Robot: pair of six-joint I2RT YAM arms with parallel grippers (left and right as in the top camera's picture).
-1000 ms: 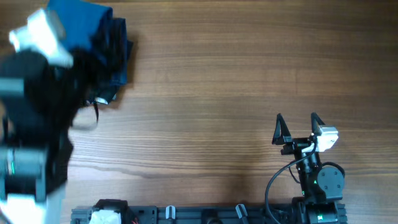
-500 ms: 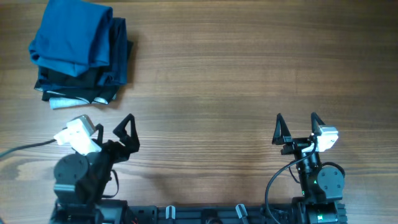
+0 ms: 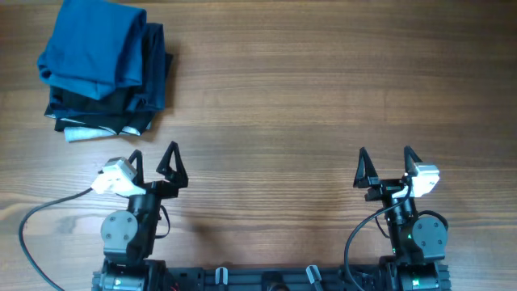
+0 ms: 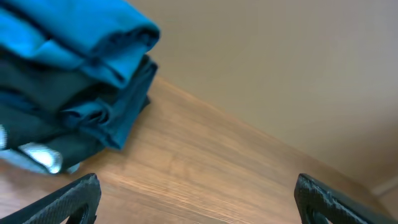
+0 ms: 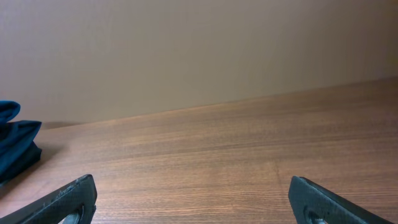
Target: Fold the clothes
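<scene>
Left hand [image 3: 153, 152] spread, holding nothing; right hand [image 3: 385, 152] likewise. Folded clothes stack [image 3: 101, 69] lies on bench [image 3: 323, 81] ahead-left of left hand, apart. Lower layers mostly covered by blue top piece; pale bottom item unidentifiable.

the left gripper [image 3: 153, 155] has pulled back from the folded stack [image 3: 103, 71] at the far left corner to the near edge, jaws apart, straightening to face the far edge.

Clothes stack [image 3: 103, 69] sits far-left on the table [image 3: 323, 97], beyond the left tool [image 3: 153, 152].
</scene>
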